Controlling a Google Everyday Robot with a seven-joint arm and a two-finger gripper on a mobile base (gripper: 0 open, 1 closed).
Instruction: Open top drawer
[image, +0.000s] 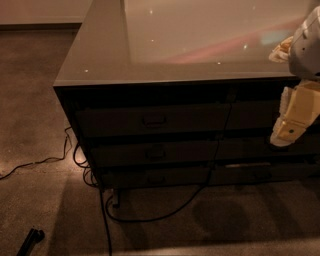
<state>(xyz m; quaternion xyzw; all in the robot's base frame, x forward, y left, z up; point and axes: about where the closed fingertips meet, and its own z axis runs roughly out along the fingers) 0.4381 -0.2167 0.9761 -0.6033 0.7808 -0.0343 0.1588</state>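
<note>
Three look-alike drawers stack up left of the pincer (286, 131), so drifting low could hook the wrong one. The top drawer (115, 121) sits shut, its handle (154, 120) well to the left at about pincer height. A cable (226, 131) hangs between them and might snag. The pincer is wide open.

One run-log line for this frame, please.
stage: pre-contact | top drawer: shut | pincer: far right in view, clear of handle

no legible text, none on end effector (287, 131) at right
</note>
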